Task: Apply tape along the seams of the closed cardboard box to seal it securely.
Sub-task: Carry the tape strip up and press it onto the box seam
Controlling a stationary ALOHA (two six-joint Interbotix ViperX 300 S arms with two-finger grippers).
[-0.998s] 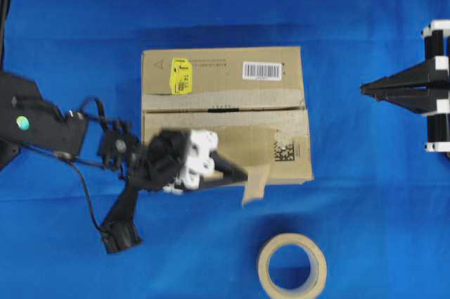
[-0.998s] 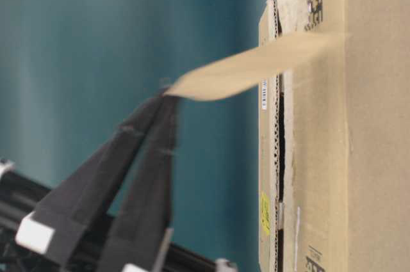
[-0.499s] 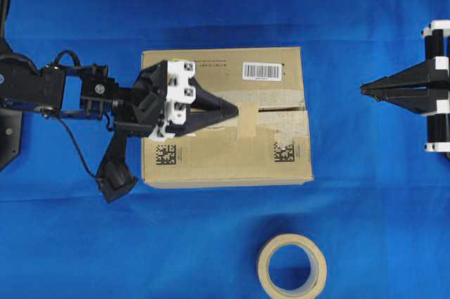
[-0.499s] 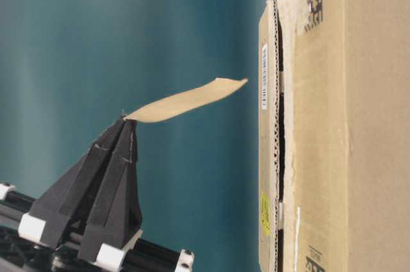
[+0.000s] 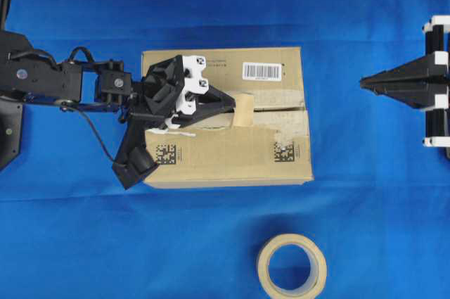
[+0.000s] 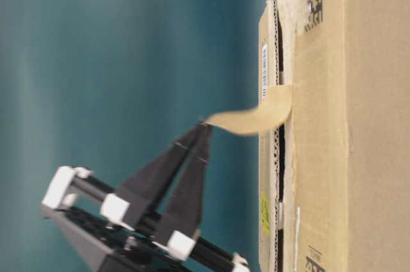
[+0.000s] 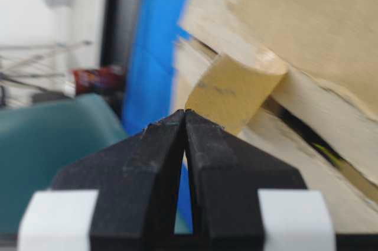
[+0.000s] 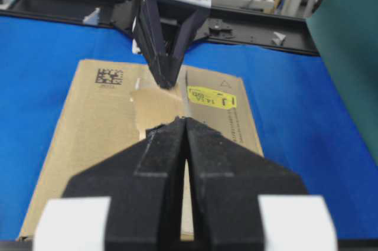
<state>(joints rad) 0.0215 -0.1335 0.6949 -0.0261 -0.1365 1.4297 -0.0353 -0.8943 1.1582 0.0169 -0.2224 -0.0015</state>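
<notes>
Left tool (image 5: 234,104) pinches the tape (image 5: 242,108), its free end touching the cardboard box (image 5: 225,144) centre by the seams (image 5: 281,109); slack could crease. Right tool (image 5: 363,84) rests closed at three o'clock.

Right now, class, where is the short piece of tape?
In the overhead view, the tape is pinched by the left end effector, over the seam mid-top of the cardboard box.

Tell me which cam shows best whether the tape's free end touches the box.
Table-level: the tape curves from the left gripper onto the cardboard box beside the seam. Left wrist shows it close but blurred, overhead only foreshortened, right wrist barely.
</notes>
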